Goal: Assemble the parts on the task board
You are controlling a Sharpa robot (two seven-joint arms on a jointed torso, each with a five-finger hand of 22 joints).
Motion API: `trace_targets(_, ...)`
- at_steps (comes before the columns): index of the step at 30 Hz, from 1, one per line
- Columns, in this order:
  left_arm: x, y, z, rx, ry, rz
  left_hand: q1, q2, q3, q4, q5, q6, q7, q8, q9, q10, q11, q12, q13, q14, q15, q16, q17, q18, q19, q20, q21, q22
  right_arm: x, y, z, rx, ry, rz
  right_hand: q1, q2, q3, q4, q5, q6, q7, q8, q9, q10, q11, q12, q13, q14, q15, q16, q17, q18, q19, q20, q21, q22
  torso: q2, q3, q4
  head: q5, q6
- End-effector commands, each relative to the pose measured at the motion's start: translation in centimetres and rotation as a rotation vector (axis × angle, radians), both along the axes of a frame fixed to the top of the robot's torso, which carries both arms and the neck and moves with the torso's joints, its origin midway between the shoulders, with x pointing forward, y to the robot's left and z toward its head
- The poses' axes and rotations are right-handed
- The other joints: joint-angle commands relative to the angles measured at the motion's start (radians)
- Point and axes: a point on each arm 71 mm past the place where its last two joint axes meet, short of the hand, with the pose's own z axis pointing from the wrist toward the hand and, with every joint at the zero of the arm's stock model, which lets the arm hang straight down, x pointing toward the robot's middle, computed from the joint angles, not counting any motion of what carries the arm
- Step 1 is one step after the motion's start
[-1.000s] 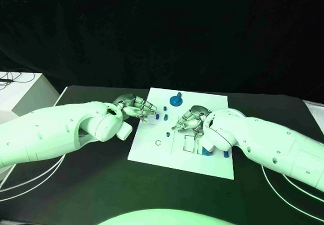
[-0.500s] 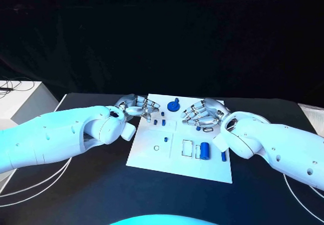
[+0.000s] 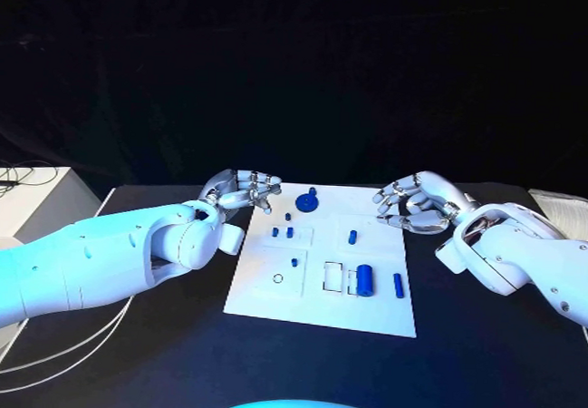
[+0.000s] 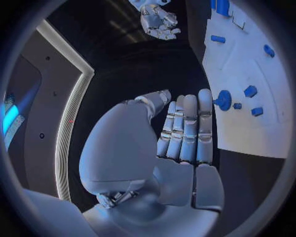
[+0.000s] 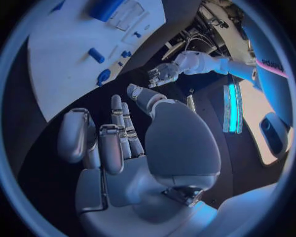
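Parts lie scattered on the task board at table centre; they look small, rigid and light, best pinched by their sides. Left hand and right hand flank the board's far corners, loosely spread and empty.

Left hand is just hanging there with its fingers straight and together, nothing in it, next to the task board. Right hand is further off, fingers curled.
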Motion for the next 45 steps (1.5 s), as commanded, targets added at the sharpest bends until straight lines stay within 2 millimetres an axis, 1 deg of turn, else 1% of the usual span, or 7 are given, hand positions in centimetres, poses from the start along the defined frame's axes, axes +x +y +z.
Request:
trace_targets(1, 0.0, 0.1, 0.2, -0.047, -0.047, 0.017, -0.009, -0.002, -0.008, -0.001, 0.002, -0.002, -0.005, -0.004, 0.000, 0.003, 0.000, 0.005, 0.002, -0.002, -0.002, 0.004, 0.001, 0.016, 0.007, 0.000, -0.006, -0.002, 0.0, -0.2, 0.0, -0.213, -0.174, 0.032, -0.004, -0.013, -0.023, 0.007, 0.006, -0.019, -0.003, -0.011, -0.005, -0.019, -0.003, -0.007, -0.005, 0.062, 0.002, -0.005, 0.091, -0.001, 0.053, 0.005, -0.009, 0.162, 0.001, 0.0020, -0.0016, 0.000, -0.004)
trace_targets(3, 0.0, 0.2, 0.2, -0.048, -0.049, 0.018, -0.009, -0.002, -0.009, 0.000, 0.002, -0.002, -0.005, -0.004, 0.000, 0.002, 0.000, 0.006, 0.003, -0.002, -0.002, 0.004, 0.002, 0.016, 0.007, 0.000, -0.007, -0.003, 0.0, -0.2, -0.2, -0.271, -0.198, 0.028, -0.004, -0.016, -0.038, 0.011, 0.008, -0.028, -0.003, -0.017, -0.007, -0.027, -0.004, -0.008, -0.008, 0.061, 0.000, -0.007, 0.088, 0.001, 0.052, 0.005, -0.015, 0.160, 0.001, 0.0014, -0.0012, 0.000, -0.006)
trace_targets(5, 0.0, 0.2, 0.1, -0.049, -0.050, 0.018, -0.010, -0.002, -0.010, 0.001, 0.002, -0.002, -0.005, -0.004, 0.000, 0.001, 0.000, 0.007, 0.004, -0.002, -0.002, 0.004, 0.002, 0.016, 0.008, 0.000, -0.008, -0.004, 0.1, -0.1, -0.4, -0.327, -0.216, 0.024, -0.005, -0.017, -0.055, 0.015, 0.007, -0.032, -0.006, -0.021, -0.008, -0.030, -0.007, -0.007, -0.009, 0.061, -0.002, -0.008, 0.087, 0.001, 0.052, 0.005, -0.016, 0.159, 0.001, -0.0019, -0.0001, -0.002, -0.007)
trace_targets(8, 0.0, 0.3, 0.1, -0.049, -0.051, 0.019, -0.010, -0.002, -0.011, 0.001, 0.002, -0.003, -0.005, -0.005, 0.000, 0.000, 0.000, 0.007, 0.004, -0.003, -0.002, 0.004, 0.002, 0.016, 0.008, 0.000, -0.009, -0.005, 0.1, 0.3, -0.7, -0.392, -0.237, 0.018, 0.000, -0.014, -0.081, 0.019, 0.007, -0.042, -0.010, -0.028, -0.011, -0.040, -0.009, -0.006, -0.012, 0.060, -0.004, -0.011, 0.082, 0.003, 0.052, 0.004, -0.026, 0.157, 0.001, -0.0037, -0.0001, -0.004, -0.010)
trace_targets(18, -0.1, 0.4, 0.1, -0.049, -0.053, 0.020, -0.009, -0.001, -0.012, 0.002, 0.003, -0.003, -0.006, -0.004, 0.000, -0.005, 0.000, 0.008, 0.005, -0.004, -0.002, 0.004, 0.003, 0.016, 0.009, 0.000, -0.012, -0.007, 0.6, 2.8, -2.0, -0.500, -0.237, 0.003, 0.017, 0.002, -0.099, 0.024, 0.016, -0.034, -0.011, -0.026, -0.010, -0.043, -0.009, -0.002, -0.016, 0.062, -0.005, -0.011, 0.083, 0.004, 0.053, 0.004, -0.032, 0.154, 0.001, -0.0076, 0.0019, -0.018, -0.017)
trace_targets(33, -0.1, 0.3, 0.1, -0.047, -0.046, 0.020, -0.004, 0.001, -0.013, 0.001, 0.004, -0.002, -0.006, -0.003, 0.001, -0.009, 0.000, 0.011, 0.007, -0.005, -0.002, 0.004, 0.003, 0.016, 0.011, 0.000, -0.015, -0.009, 0.4, 6.5, -3.6, -0.550, -0.173, 0.061, 0.021, 0.012, -0.097, 0.030, 0.017, -0.023, -0.011, -0.023, -0.010, -0.032, -0.011, 0.005, -0.018, 0.062, -0.006, -0.011, 0.083, 0.004, 0.055, 0.003, -0.030, 0.154, 0.000, -0.0104, 0.0012, -0.025, -0.026)
trace_targets(45, -0.2, 0.4, 0.2, -0.045, -0.042, 0.021, -0.004, 0.001, -0.013, 0.001, 0.004, -0.002, -0.006, -0.003, 0.001, -0.009, 0.000, 0.011, 0.007, -0.005, -0.002, 0.004, 0.003, 0.016, 0.011, 0.000, -0.015, -0.009, 0.4, 7.9, -4.6, -0.599, -0.132, 0.081, 0.018, 0.013, -0.096, 0.038, 0.015, -0.012, -0.016, -0.020, -0.009, -0.015, -0.016, 0.017, -0.017, 0.064, -0.010, -0.009, 0.086, 0.004, 0.057, 0.001, -0.028, 0.153, 0.000, -0.0117, 0.0028, -0.023, -0.032)
